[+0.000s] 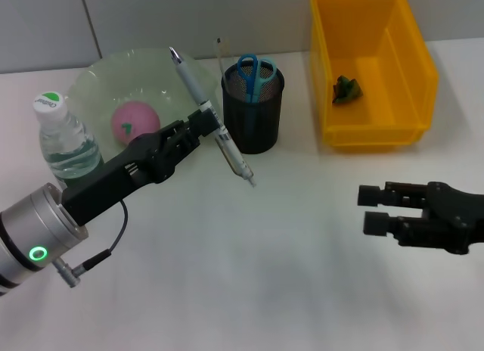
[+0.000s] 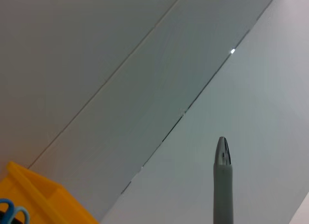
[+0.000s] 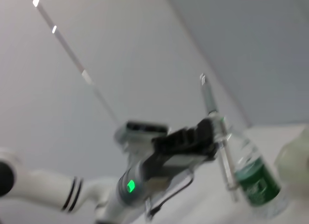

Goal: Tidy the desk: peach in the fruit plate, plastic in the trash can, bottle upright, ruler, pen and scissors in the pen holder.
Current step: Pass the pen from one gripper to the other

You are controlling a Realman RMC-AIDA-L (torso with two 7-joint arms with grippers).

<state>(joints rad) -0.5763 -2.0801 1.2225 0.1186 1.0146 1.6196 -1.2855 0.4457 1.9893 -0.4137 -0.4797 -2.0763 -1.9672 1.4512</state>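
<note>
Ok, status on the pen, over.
Left gripper shut on pen, held tilted beside the pen holder. Right gripper open, moving over the table. Scissors already in holder; nothing in the way.

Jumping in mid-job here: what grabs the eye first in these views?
The left gripper holds a grey pen aloft, slanted, just beside the black mesh pen holder, which already contains blue-handled scissors. Behind it a pink peach sits in the pale green fruit plate, next to the upright bottle. The bright yellow trash can stands at the far right with a green scrap inside, and the right gripper moves well above the table in front of it.
</note>
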